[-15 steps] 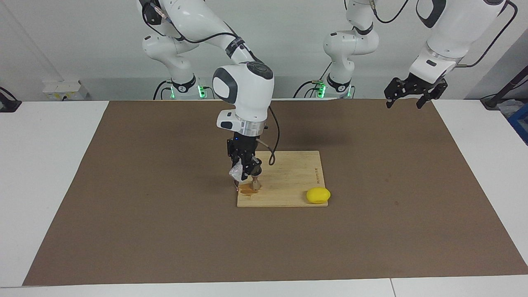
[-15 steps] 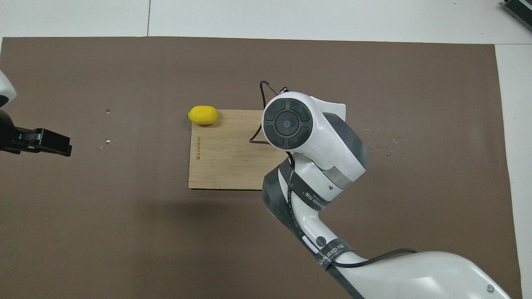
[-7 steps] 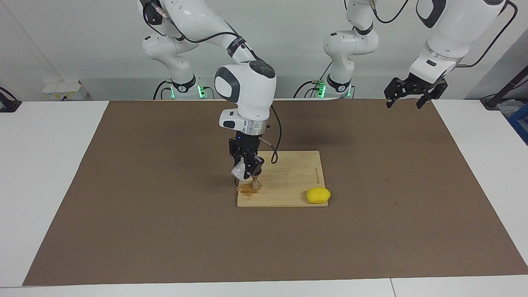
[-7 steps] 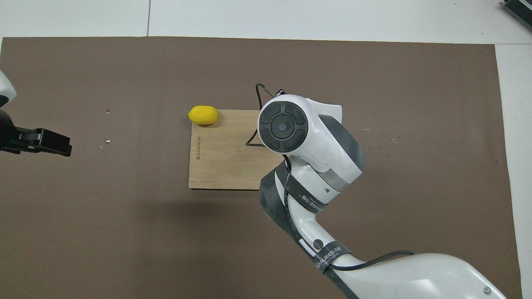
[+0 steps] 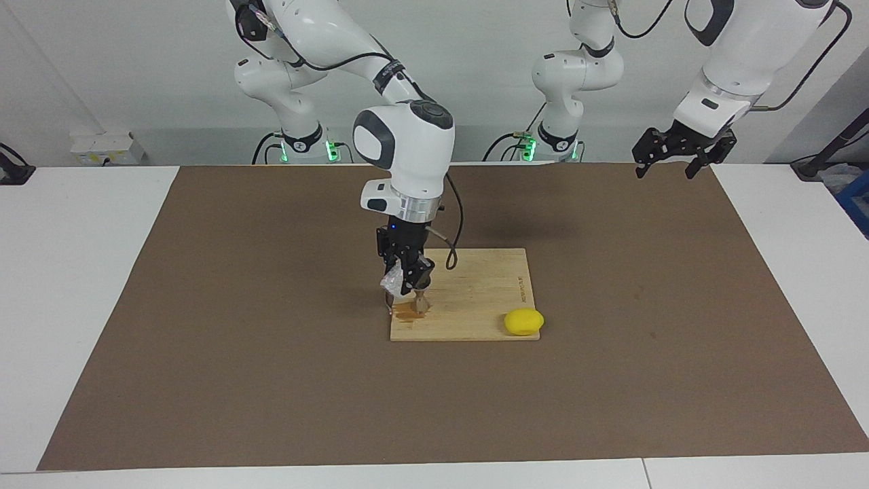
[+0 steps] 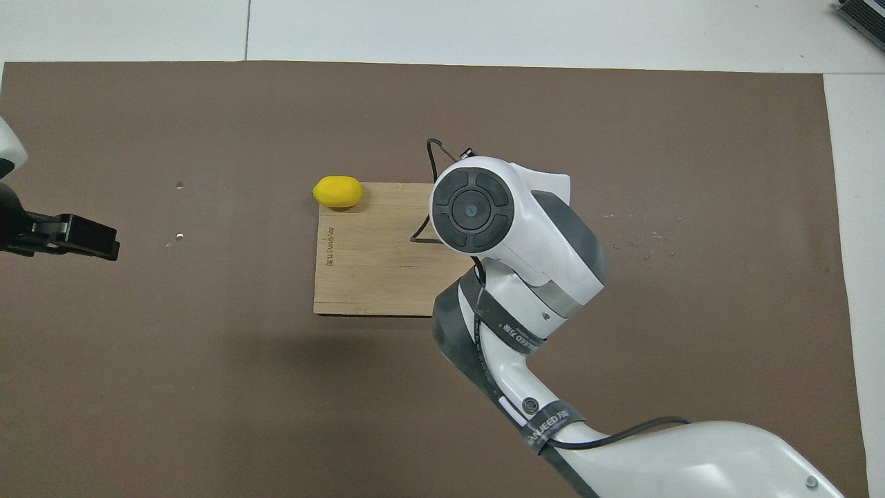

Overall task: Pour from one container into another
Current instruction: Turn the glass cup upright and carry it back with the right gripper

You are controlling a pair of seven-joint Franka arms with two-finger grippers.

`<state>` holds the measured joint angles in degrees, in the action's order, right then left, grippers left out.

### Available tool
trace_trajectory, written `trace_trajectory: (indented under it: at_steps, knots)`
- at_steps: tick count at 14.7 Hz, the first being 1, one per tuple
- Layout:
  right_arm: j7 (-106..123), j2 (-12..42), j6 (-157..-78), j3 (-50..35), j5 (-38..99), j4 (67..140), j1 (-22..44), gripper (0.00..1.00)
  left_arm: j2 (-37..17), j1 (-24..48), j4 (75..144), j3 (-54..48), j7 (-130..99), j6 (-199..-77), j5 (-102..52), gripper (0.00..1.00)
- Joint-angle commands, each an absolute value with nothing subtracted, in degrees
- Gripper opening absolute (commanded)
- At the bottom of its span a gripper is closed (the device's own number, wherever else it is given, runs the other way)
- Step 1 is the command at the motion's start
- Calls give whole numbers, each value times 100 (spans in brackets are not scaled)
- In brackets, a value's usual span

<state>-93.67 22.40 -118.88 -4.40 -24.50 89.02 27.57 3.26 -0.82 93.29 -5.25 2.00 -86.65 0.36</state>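
Against half a second ago, almost nothing changed: right arm's wrist housing shifted very slightly in the overhead view, all else on the cutting board where it was. Against a full second ago, right gripper shifted a little sideways above the board.

Right gripper: hanging over the corner of the cutting board farthest from the robots, toward the right arm's end of the table. Fingertips clamped on the clear ribbed cup, held tilted, mouth leaning down toward the silver jigger. Contents of the cup not readable. In the overhead view, gripper, cup and jigger all hidden under the arm's wrist housing.

Silver jigger: standing upright on the cutting board, directly under the gripper, just beside the tilted cup. Inside of the jigger not visible. Brown wet patch spread on the board at the jigger's foot.

Lemon: lying on the corner of the cutting board toward the left arm's end, overhanging the edge a little, well apart from the jigger.

Left gripper: waiting in the air over the brown mat, well apart from the cutting board, fingers spread wide and holding nothing.
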Motion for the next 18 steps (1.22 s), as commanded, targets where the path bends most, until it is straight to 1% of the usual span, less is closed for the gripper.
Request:
trace_trajectory:
  at_steps: [1, 5, 9, 14, 16, 18]
  knots:
    - [-9316, 2259, -11742, -483, -2330, 8780, 2698, 0, 519, -176, 9545, -571, 255, -8754, -35, 100]
    - [-9343, 2232, -11742, -431, -1759, 8763, 2628, 0, 519, -176, 9545, -571, 255, -8754, -35, 100]
    - [-9316, 2206, -11751, -431, -1162, 8763, 2339, 0, 519, -176, 9545, -571, 255, -8754, -35, 100]
    - [-9281, 2224, -11760, -439, -222, 8771, 1724, 0, 519, -176, 9545, -571, 255, -8754, -44, 100]
    - [-9168, 2224, -11760, -439, 182, 8876, 1390, 0, 519, -176, 9545, -571, 255, -8754, -35, 100]
    - [-8861, 2206, -11760, -439, 875, 9034, 987, 0, 519, -176, 9545, -580, 255, -8745, -44, 100]
